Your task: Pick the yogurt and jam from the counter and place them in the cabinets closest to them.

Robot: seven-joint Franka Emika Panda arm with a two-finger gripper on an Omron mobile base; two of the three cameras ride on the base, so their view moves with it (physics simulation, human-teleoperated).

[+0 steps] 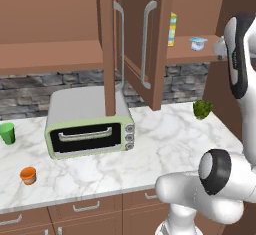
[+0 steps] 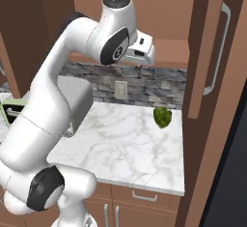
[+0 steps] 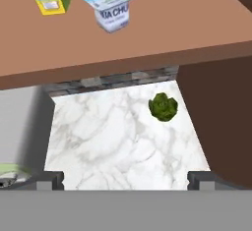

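In the left base view, a green cup (image 1: 7, 133) stands at the far left edge of the marble tabletop (image 1: 165, 144), with a small orange-lidded jar (image 1: 28, 175) in front of it at the lower left, apart from everything else. Right of them sits a pale green toaster oven (image 1: 90, 124) under the open cabinets (image 1: 140, 39), whose doors hang out over the tabletop at upper centre. On the cabinet shelf (image 1: 182, 54) at the upper right, a yellow carton (image 1: 172, 29) stands upright and the yogurt (image 1: 198, 43) cup stands to its right, clear of it. A leafy green vegetable (image 1: 202, 109) lies on the tabletop at centre right. The gripper (image 3: 126, 178) is at the bottom of the hand view, jaws spread wide and holding nothing, well back from the yogurt at the top of that frame.
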